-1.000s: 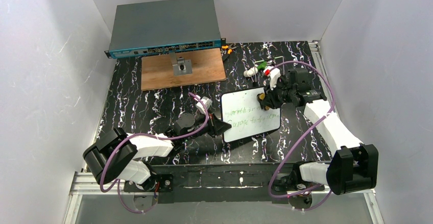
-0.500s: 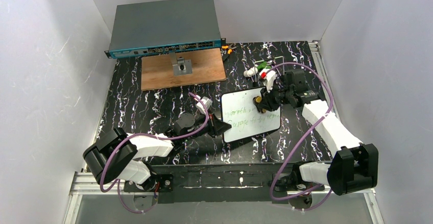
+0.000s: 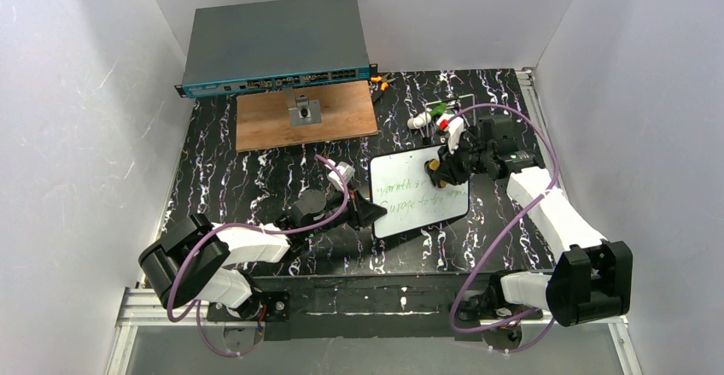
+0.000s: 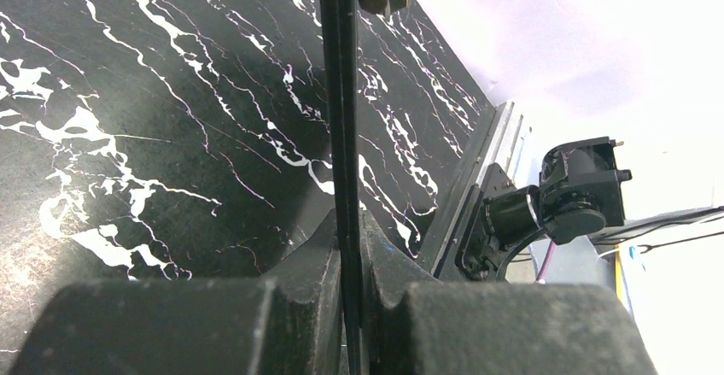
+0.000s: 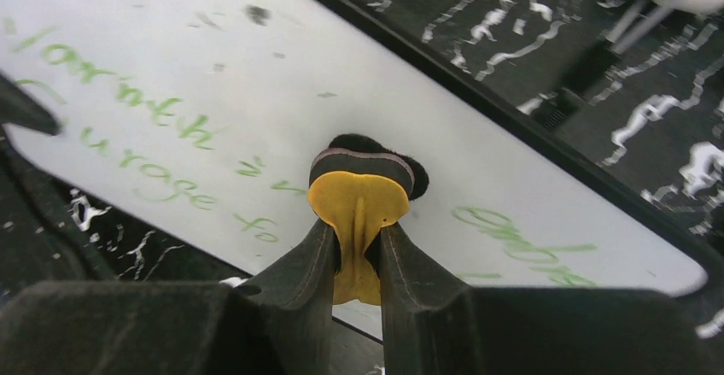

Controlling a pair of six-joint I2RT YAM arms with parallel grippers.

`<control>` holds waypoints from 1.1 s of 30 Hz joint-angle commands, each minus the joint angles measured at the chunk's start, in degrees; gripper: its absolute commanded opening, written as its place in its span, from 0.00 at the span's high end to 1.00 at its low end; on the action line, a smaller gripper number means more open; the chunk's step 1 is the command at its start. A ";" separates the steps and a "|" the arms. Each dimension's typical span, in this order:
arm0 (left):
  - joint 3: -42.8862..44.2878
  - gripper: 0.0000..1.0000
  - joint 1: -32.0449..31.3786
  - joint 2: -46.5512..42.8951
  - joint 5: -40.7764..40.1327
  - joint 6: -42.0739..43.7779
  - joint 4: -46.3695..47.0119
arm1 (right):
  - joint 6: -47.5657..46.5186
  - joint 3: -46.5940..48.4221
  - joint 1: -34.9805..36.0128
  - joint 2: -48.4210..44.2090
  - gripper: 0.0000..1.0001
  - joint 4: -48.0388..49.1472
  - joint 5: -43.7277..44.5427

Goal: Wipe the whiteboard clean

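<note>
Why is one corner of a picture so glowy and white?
Left wrist view: the wall is overexposed white, beside the dark whiteboard edge in the left gripper. Right wrist view: even light, blurred green writing, no glare around the eraser in the right gripper.

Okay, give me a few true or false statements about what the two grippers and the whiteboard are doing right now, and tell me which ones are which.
1. The right gripper grips a yellow eraser with its dark pad against the whiteboard. True.
2. The whiteboard is wiped completely clean. False: green writing shows on both sides of the eraser.
3. The left gripper hangs open, touching nothing. False: it is shut on the whiteboard's edge.
4. The whiteboard lies apart from the wooden board. True.
</note>
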 commanded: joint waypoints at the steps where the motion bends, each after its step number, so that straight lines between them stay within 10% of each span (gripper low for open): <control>1: 1.36 1.00 -0.76 -1.06 3.48 2.59 0.81 | -2.67 0.62 1.84 -1.02 0.99 -1.92 -7.24; 10: 1.39 1.00 -0.76 -1.48 3.39 2.67 0.46 | 9.68 -1.35 0.76 -1.10 0.99 11.46 20.92; 24: 1.54 1.00 -0.75 -1.84 3.48 3.09 -0.04 | -5.43 1.05 1.72 -0.97 0.99 -4.93 -9.75; 33: 1.49 1.00 -0.76 -2.42 3.31 3.20 -0.57 | 4.15 0.25 0.82 -0.18 0.99 4.18 5.82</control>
